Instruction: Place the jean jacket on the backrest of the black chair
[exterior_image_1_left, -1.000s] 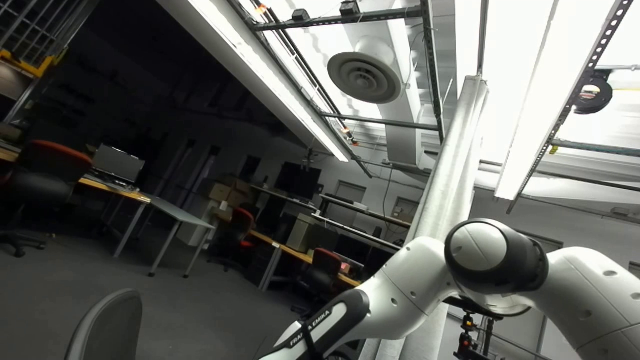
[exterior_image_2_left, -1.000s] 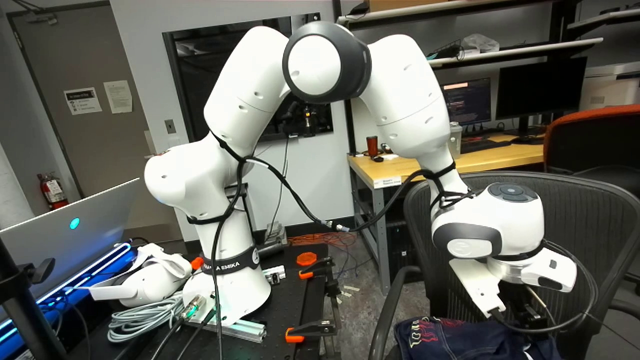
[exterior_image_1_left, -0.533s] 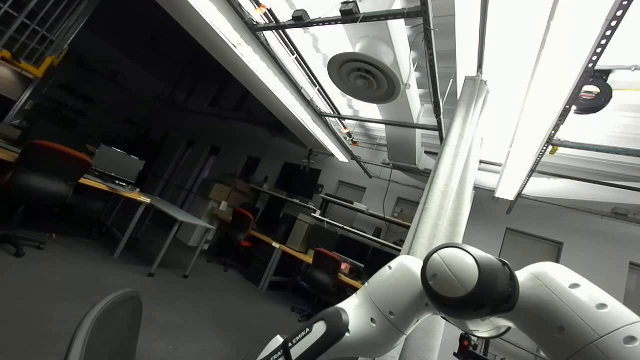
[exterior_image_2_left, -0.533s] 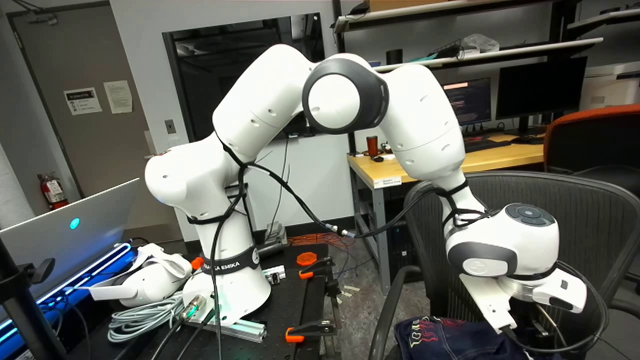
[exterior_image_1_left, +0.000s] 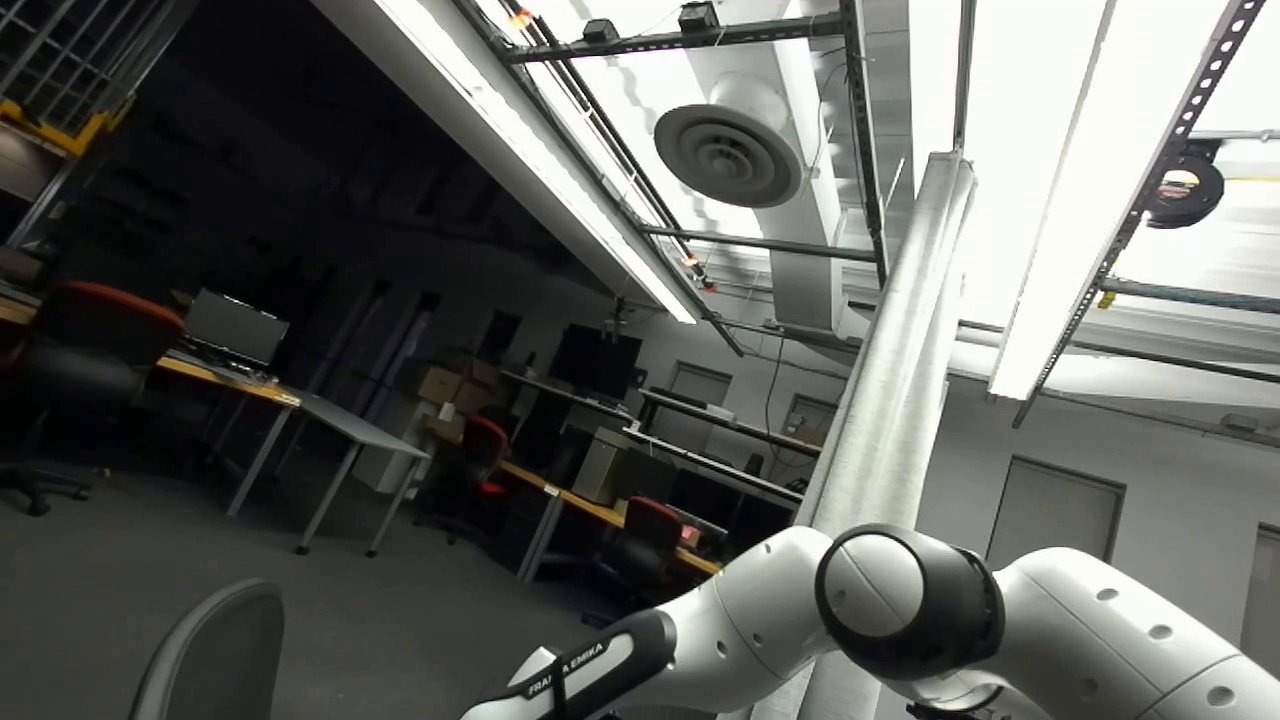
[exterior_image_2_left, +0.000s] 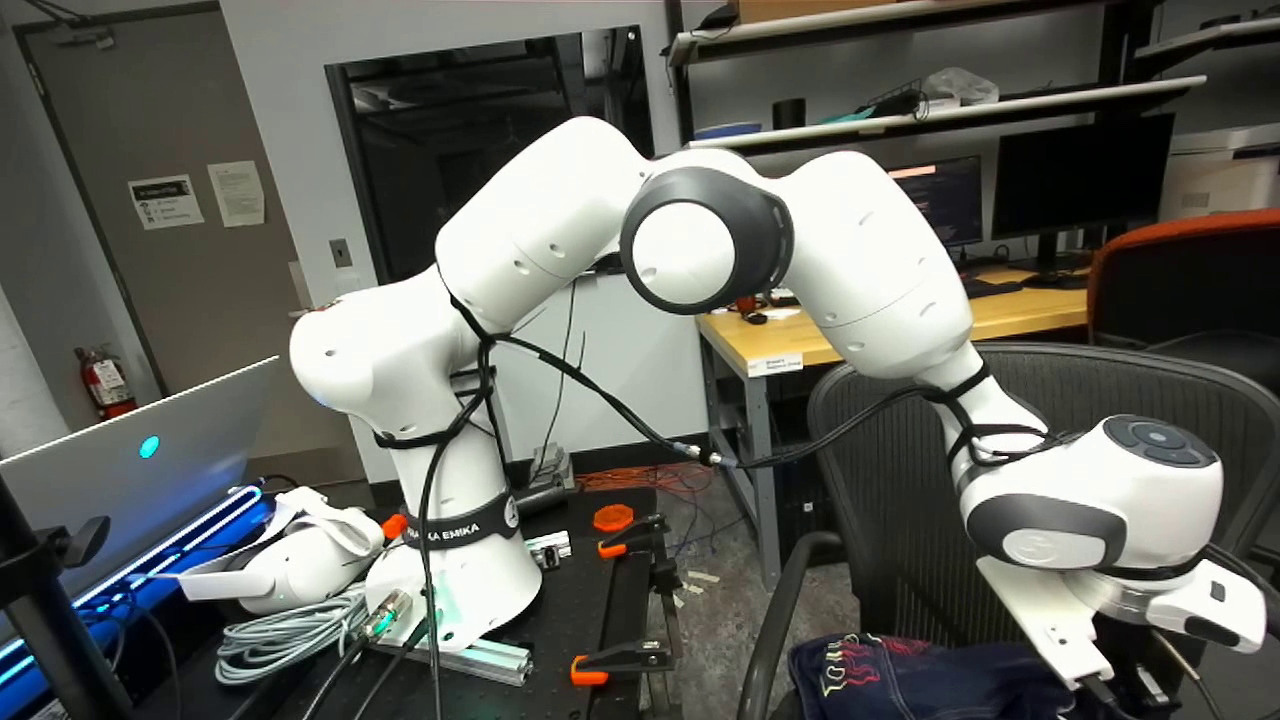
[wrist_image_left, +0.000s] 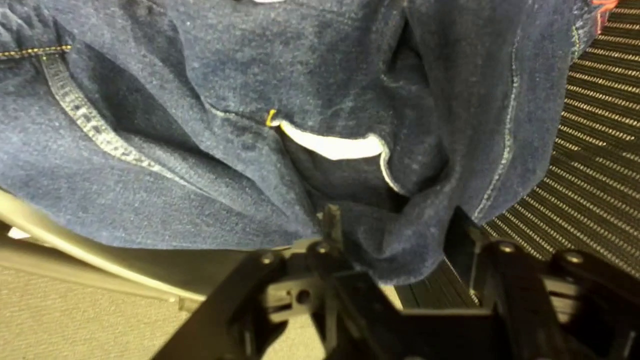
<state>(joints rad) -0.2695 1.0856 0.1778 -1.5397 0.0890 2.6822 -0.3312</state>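
Observation:
The dark blue jean jacket (exterior_image_2_left: 930, 685) lies on the seat of the black chair (exterior_image_2_left: 915, 520), in front of its mesh backrest, with yellow and red-purple stitching at its left end. In the wrist view the crumpled jacket (wrist_image_left: 280, 65) fills the upper part, with a white strip in an open fold and orange-red stitching at the top right corner. My gripper (wrist_image_left: 395, 225) is open, one finger on each side of a drooping fold of denim. Whether the fingers touch the cloth I cannot tell. In an exterior view the fingertips are hidden low at the right edge.
Chair mesh (wrist_image_left: 600, 140) lies right of the fold in the wrist view. The chair's armrest (exterior_image_2_left: 785, 620) stands between the jacket and the black robot table (exterior_image_2_left: 570, 620). A grey curved backrest (exterior_image_1_left: 225, 650) shows in an exterior view. A wooden desk (exterior_image_2_left: 1010, 320) is behind.
The arm has lowered and reached farther out from its base, carrying the hand right and down in an exterior view. The visible part of the jacket has hardly moved.

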